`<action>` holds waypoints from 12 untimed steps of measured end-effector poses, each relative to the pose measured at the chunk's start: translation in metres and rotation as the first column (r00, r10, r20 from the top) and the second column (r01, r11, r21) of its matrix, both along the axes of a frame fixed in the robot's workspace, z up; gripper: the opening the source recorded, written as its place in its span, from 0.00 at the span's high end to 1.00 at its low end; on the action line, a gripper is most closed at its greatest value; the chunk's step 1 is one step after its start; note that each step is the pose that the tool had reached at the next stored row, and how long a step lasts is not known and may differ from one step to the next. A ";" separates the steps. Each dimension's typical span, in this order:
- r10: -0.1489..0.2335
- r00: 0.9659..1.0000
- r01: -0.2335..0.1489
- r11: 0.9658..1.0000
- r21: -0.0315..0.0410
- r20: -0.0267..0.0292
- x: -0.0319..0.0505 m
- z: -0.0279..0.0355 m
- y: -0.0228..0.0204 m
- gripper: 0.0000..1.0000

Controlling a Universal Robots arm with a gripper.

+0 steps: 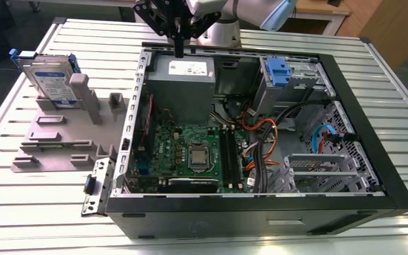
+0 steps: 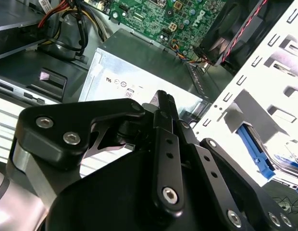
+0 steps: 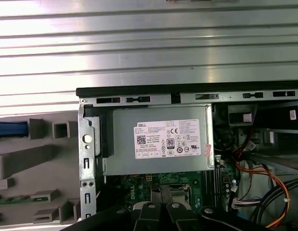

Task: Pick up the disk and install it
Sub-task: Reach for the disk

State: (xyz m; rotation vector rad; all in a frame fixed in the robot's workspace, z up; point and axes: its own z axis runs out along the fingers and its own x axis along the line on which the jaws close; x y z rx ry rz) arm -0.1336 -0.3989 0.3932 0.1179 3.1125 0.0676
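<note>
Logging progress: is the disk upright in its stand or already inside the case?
Upright: the disk stands on edge in the grey stand, outside the case, with the gripper apart from it.

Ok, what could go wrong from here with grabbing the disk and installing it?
1. The gripper hangs over the power supply, apart from the disk; a low sideways move toward it might clip the wall of the case.
2. The disk stands upright in the grey stand, so an off-centre grasp could tip it.
3. Loose cables inside the case could snag the disk on the way in.
</note>
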 end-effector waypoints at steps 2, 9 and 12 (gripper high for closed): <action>0.000 1.000 0.000 1.000 0.000 0.000 -0.0008 0.0000 0.0000 0.89; 0.000 1.000 0.000 1.000 0.000 0.000 -0.0054 0.0000 0.0000 0.89; 0.000 1.000 0.000 1.000 0.000 0.000 -0.0072 -0.0001 0.0000 0.89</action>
